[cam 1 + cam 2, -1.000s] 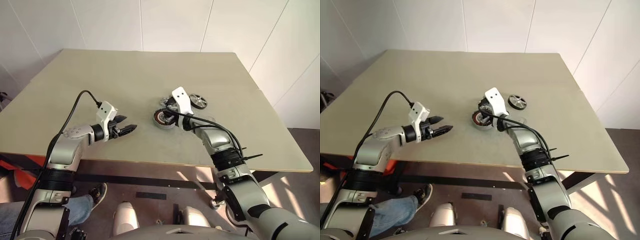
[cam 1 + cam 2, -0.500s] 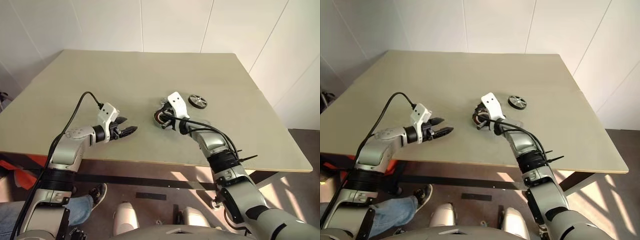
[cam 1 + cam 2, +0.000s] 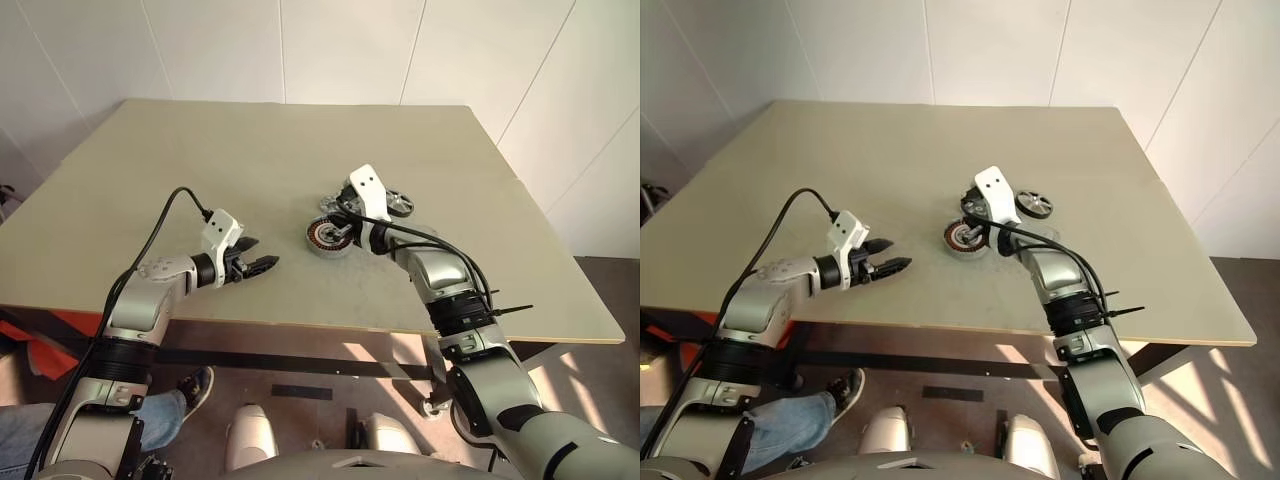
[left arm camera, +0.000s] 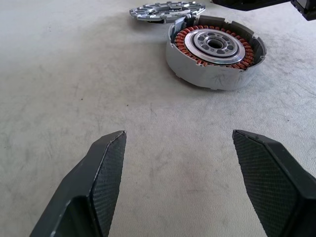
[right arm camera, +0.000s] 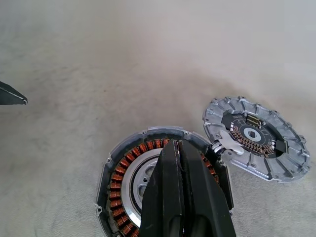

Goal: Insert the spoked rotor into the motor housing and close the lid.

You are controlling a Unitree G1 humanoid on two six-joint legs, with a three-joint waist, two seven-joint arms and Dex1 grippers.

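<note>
The motor housing (image 3: 327,238), a round silver can with red windings, lies open on the table. The lid (image 5: 256,138), a grey ridged disc, lies flat touching the housing's far edge, inner face up. The spoked rotor (image 3: 398,203) rests on the table to the right of both, behind my right wrist. My right gripper (image 5: 176,148) hovers just over the housing's right side, shut with nothing in it. My left gripper (image 4: 177,136) stands open and empty low over the table, left of the housing (image 4: 215,57) and pointing at it.
The beige table (image 3: 250,160) has bare room on the left and at the back. Its front edge runs just below my left gripper (image 3: 268,263). A person's leg and shoe (image 3: 175,400) show under the table at the lower left.
My right gripper swung left over the housing, then came back a little to the right. The left gripper, housing, lid and rotor have stayed put.
</note>
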